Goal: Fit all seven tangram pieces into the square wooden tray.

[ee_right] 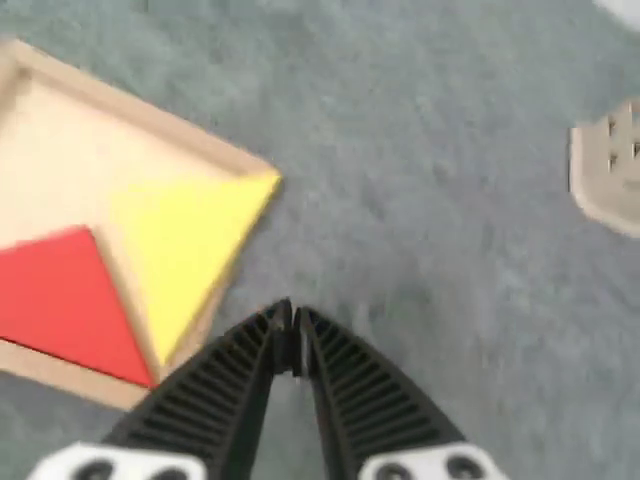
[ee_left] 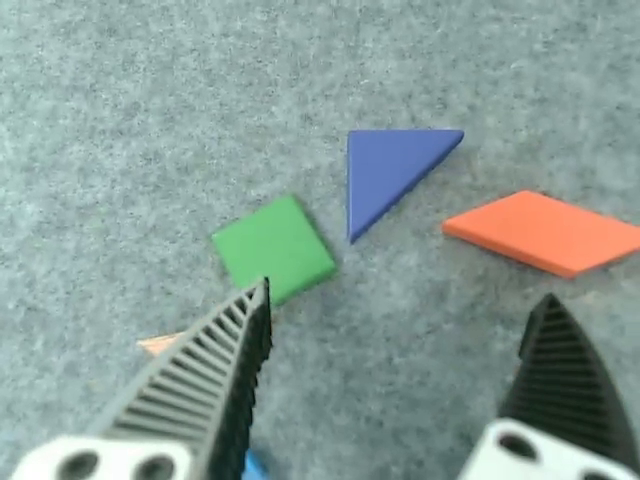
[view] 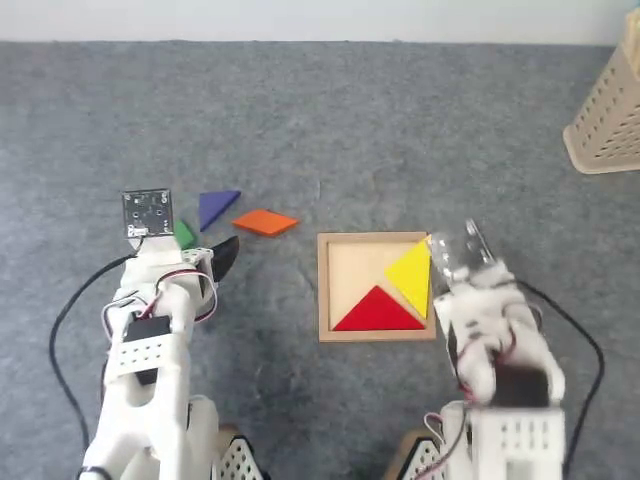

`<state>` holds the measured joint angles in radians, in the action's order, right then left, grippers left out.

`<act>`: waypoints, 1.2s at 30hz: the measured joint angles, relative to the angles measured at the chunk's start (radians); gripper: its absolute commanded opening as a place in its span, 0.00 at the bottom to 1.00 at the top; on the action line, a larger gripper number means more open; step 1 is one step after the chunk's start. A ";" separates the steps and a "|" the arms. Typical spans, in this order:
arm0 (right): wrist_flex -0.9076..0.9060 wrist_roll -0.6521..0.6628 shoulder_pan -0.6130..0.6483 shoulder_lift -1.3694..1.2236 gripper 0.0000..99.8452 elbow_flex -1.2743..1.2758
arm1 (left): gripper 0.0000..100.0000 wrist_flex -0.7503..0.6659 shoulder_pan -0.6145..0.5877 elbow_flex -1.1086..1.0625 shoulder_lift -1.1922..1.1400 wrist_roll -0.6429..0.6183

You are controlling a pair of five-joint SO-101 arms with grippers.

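The square wooden tray (view: 324,290) lies mid-table and holds a red triangle (view: 378,312) and a yellow triangle (view: 413,272). Both triangles, red (ee_right: 55,295) and yellow (ee_right: 180,245), also appear in the right wrist view, with my right gripper (ee_right: 293,325) shut and empty just off the tray's edge (ee_right: 215,150). To the left lie a blue triangle (ee_left: 390,170), an orange parallelogram (ee_left: 545,232) and a green square (ee_left: 272,247). My left gripper (ee_left: 400,310) hangs open above the carpet near the green square. A pale orange piece (ee_left: 160,345) and a blue one (ee_left: 255,467) peek out beside its finger.
A cream perforated basket (view: 610,110) stands at the back right, also seen as the basket (ee_right: 610,170) in the right wrist view. Grey carpet covers the table. The blue triangle (view: 217,206) and orange parallelogram (view: 265,222) sit left of the tray.
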<state>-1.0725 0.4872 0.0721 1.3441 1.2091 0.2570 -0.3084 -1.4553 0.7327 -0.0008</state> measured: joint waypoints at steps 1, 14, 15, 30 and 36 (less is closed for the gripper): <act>0.006 -0.003 0.017 -0.110 0.15 -0.051 | 0.37 0.000 0.000 0.000 0.000 0.000; 0.160 -0.118 0.091 -1.119 0.17 -0.459 | 0.37 0.000 0.000 0.000 0.000 0.000; 0.166 -0.133 0.091 -1.134 0.16 -0.463 | 0.37 0.000 0.000 0.000 0.000 0.000; 0.244 -0.258 0.018 -1.215 0.06 -0.473 | 0.37 0.000 0.000 0.000 0.000 0.000; 0.247 -0.256 0.098 -1.223 0.06 -0.473 | 0.37 0.000 0.000 0.000 0.000 0.000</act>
<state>-0.8255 0.2309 0.1703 0.1212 0.7365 0.2570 -0.3084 -1.4553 0.7327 -0.0008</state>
